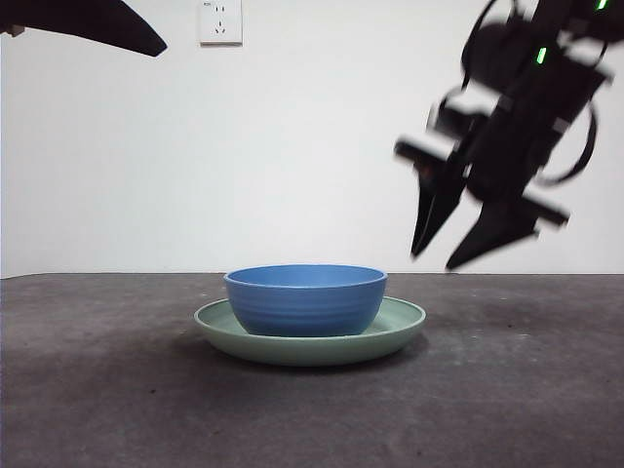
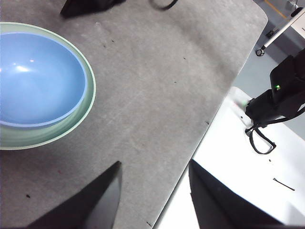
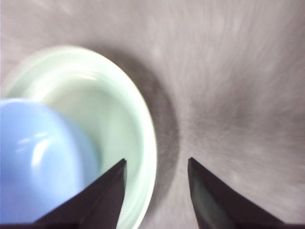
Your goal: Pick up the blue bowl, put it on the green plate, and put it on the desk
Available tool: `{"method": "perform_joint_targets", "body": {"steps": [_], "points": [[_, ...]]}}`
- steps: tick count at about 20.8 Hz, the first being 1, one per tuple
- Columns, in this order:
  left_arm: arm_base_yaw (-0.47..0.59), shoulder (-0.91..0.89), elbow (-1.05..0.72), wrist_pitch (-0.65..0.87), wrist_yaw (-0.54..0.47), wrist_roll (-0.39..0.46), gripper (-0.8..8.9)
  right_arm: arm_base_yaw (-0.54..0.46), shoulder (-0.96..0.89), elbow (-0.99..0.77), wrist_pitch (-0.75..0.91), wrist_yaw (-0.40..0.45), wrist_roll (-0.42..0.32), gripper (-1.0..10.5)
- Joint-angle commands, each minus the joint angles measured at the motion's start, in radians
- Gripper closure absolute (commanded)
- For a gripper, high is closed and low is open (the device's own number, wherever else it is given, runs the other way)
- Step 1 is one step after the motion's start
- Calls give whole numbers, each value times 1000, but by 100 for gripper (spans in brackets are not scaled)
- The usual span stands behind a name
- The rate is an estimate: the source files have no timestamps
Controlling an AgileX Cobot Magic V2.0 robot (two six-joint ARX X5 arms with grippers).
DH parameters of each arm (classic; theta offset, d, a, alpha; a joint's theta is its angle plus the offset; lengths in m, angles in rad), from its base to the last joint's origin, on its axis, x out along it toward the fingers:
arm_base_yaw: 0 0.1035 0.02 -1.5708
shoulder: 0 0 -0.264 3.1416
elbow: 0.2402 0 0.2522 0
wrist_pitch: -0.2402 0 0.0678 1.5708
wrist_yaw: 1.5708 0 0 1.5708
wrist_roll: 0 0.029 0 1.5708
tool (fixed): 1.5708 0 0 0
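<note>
The blue bowl (image 1: 306, 298) sits upright inside the green plate (image 1: 400, 327), which rests on the desk (image 1: 526, 390) at the middle of the front view. My right gripper (image 1: 450, 255) hangs in the air above and to the right of the plate, open and holding nothing; its image is motion-blurred. Its wrist view shows the plate's rim (image 3: 143, 129) and the bowl (image 3: 43, 157) beside the open right gripper (image 3: 157, 164). My left gripper (image 2: 155, 167) is open and empty, high over the desk, with the bowl (image 2: 38, 78) and plate (image 2: 62, 136) off to one side.
A white wall with a socket (image 1: 220, 21) stands behind the table. A black tip of the waiting left arm (image 1: 107, 27) shows at the top left corner. The left wrist view shows the desk's edge (image 2: 209, 121), a white surface beyond it, and dark equipment (image 2: 281, 93).
</note>
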Motion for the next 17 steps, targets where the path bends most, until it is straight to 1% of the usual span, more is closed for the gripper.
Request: {"method": "perform_joint_targets", "body": {"steps": [1, 6, 8, 10, 13, 17], "points": [[-5, 5, 5, 4, 5, 5, 587, 6, -98, 20, -65, 2, -84, 741], [-5, 5, 5, 4, 4, 5, 587, 27, -367, 20, -241, -8, -172, 741], [-5, 5, 5, 4, 4, 5, 587, 31, -466, 20, -311, -40, -189, 741], [-5, 5, 5, 4, 4, 5, 587, 39, -543, 19, -366, -75, -200, 741], [-5, 5, 5, 5, 4, 5, 587, 52, -621, 18, -434, -104, -206, 741], [-5, 5, 5, 5, 4, 5, 587, 87, -723, -19, -477, -105, -206, 741]]}}
